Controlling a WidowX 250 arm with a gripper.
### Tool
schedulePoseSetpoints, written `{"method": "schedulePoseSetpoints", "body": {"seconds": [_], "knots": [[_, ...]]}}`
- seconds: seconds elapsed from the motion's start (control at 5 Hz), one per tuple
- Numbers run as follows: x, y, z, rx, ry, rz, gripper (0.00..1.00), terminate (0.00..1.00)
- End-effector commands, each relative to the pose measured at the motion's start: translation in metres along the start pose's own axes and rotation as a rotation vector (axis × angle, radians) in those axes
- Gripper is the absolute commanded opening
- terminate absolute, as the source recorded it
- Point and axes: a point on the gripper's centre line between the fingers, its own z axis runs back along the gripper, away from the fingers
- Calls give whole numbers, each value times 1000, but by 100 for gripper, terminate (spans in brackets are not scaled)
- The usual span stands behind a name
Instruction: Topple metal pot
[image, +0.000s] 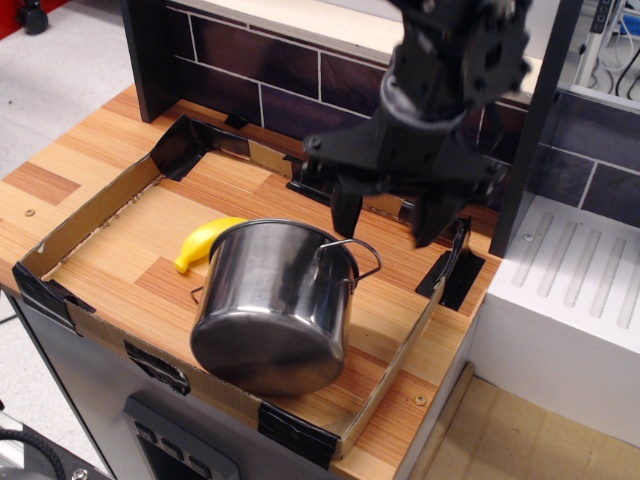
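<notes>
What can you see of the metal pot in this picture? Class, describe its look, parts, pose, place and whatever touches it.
The metal pot is a large, shiny steel cylinder with thin wire loop handles, one sticking out on its right side. It stands inside the cardboard tray on the wooden counter, seemingly leaning toward the camera. The banana lies right behind its left side; contact cannot be told. The gripper hovers above with open fingers, not holding it.
</notes>
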Motion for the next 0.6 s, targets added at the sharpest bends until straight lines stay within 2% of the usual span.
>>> {"method": "schedulePoseSetpoints", "body": {"seconds": [0.0, 0.2, 0.4], "knots": [[18, -10, 59, -235, -4, 70, 100, 0], [26, -3, 87, -277, -51, 47, 100, 0], [36, 10, 111, -313, -47, -31, 100, 100]]}}
